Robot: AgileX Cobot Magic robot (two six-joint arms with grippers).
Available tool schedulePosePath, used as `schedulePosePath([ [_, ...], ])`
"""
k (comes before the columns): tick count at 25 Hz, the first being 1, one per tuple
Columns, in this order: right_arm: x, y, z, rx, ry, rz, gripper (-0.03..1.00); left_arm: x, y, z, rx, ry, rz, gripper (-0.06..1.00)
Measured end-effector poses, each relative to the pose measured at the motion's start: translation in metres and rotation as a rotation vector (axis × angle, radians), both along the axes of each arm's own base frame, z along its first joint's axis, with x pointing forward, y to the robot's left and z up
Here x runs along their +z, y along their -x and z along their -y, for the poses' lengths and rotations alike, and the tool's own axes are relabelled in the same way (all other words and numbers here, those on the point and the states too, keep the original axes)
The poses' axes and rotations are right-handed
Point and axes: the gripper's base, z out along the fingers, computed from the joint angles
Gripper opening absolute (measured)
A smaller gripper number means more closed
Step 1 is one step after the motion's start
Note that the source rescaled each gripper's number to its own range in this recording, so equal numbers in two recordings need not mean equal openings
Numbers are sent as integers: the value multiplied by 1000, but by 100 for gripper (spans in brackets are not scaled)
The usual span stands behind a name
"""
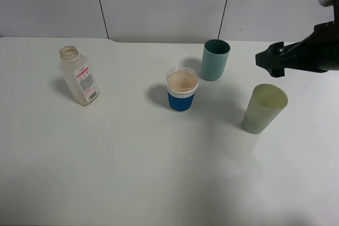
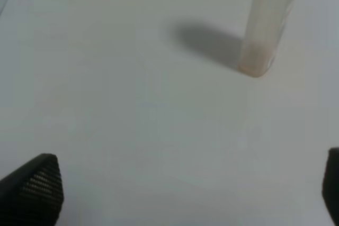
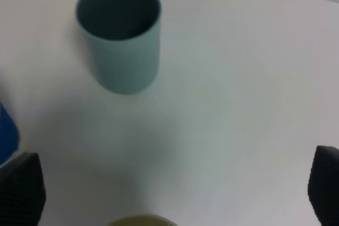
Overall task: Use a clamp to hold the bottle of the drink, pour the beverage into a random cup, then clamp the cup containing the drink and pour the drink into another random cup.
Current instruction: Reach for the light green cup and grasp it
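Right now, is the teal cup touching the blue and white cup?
Apart. The high camera shows a strip of table between the teal cup and the blue and white cup; each stands upright on its own.

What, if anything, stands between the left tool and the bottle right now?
Nothing visible does. In the left wrist view, only bare table lies between the open left tool and the upright bottle.
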Motion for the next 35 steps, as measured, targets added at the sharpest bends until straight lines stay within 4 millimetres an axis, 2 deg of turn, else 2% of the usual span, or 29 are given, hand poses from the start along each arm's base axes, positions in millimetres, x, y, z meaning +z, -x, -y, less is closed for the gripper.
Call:
schedulePosePath([
  [6, 0, -1, 4, -86, -14, -1, 100, 0, 0, 0, 0, 0, 0, 99],
  [13, 3, -1, -10, 5, 9, 73, 100, 0, 0, 0, 0, 0, 0, 99],
  [17, -10, 7, -12, 54, 20, 73, 100, 0, 0, 0, 0, 0, 0, 99],
  [22, -20, 13, -11, 35, -18, 42, 100, 0, 0, 0, 0, 0, 0, 99],
  [31, -54, 35, -1, -69, -23, -154, 100, 0, 0, 0, 0, 0, 0, 99],
  [35, -57, 37, 0, -82, -33, -169, 100, 0, 0, 0, 0, 0, 0, 99],
])
